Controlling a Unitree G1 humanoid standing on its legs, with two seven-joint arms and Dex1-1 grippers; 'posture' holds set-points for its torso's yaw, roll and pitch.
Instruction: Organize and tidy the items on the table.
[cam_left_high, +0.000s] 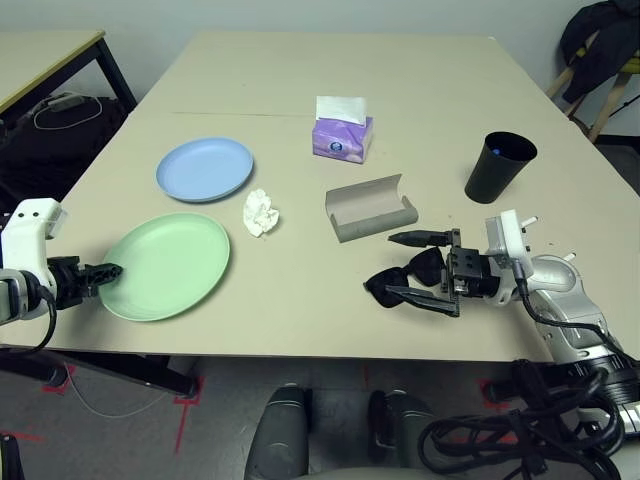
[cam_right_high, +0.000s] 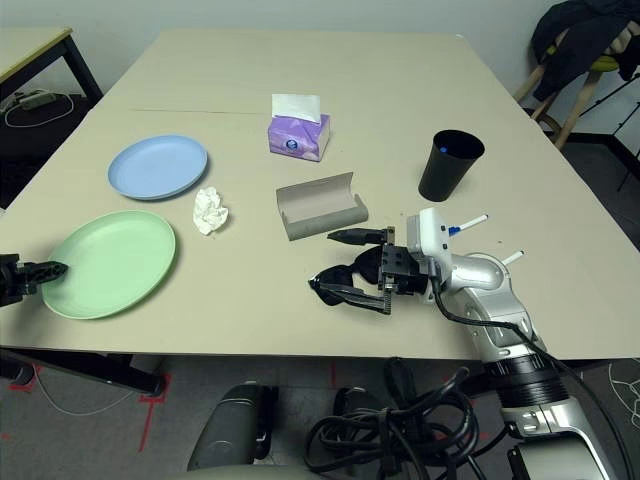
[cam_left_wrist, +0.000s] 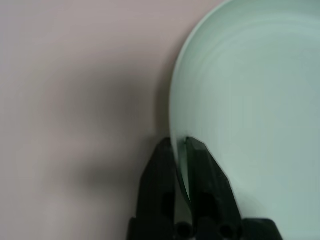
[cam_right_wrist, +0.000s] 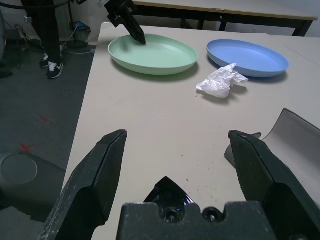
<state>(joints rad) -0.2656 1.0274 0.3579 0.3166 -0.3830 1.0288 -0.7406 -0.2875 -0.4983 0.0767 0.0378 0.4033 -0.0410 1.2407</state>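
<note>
- My left end effector (cam_left_high: 103, 271) sits at the lower left of the left eye frame, its two black fingers (cam_left_wrist: 165, 170) still closing on the left rim of the pale green round plate (cam_left_high: 170, 262), one finger on either side of the edge.
- That plate lies flat on the large beige table (cam_left_high: 300, 310), with the pale blue round plate (cam_left_high: 204, 167) just beyond it, higher in the frame.
- A crumpled white tissue (cam_left_high: 261, 212) rests just right of both plates, near the frame's middle.
- My right end effector (cam_left_high: 420, 270) is at the lower right, level and pointing toward picture left, its fingers spread wide and gripping nothing.
- The black sunglasses (cam_left_high: 405, 280) lie on the table right at those fingers; I cannot tell whether they touch.
- The grey oblong glasses case (cam_left_high: 368, 208) lies open just above that end effector.
- The black cup (cam_left_high: 498, 166) stands upright at the upper right, well apart from both end effectors.
- A purple tissue box (cam_left_high: 341, 136) stands above the case.
</note>
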